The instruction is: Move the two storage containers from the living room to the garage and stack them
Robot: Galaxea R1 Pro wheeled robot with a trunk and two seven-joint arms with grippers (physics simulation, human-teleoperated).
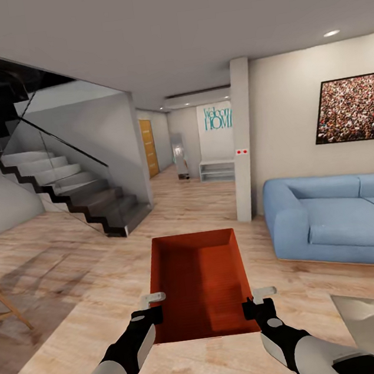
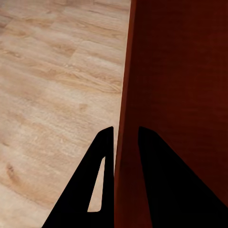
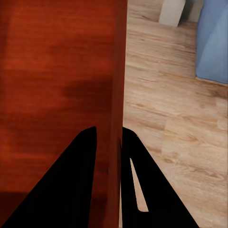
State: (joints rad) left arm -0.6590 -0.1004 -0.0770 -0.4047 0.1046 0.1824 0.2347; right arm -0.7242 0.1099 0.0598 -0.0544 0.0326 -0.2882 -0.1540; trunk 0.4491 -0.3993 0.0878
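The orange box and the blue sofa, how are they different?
The orange box is up off the wood floor, pinched by the left claw and right claw; the blue sofa sits on the floor. The box is open, with thin flat walls; the sofa is padded and rounded. Both are in one room.

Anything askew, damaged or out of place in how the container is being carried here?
Nothing stands out. The storage container sits level between the left gripper and right gripper, each pinching a side wall, above the wood floor.

Blue sofa (image 1: 340,219); dark staircase (image 1: 71,188)
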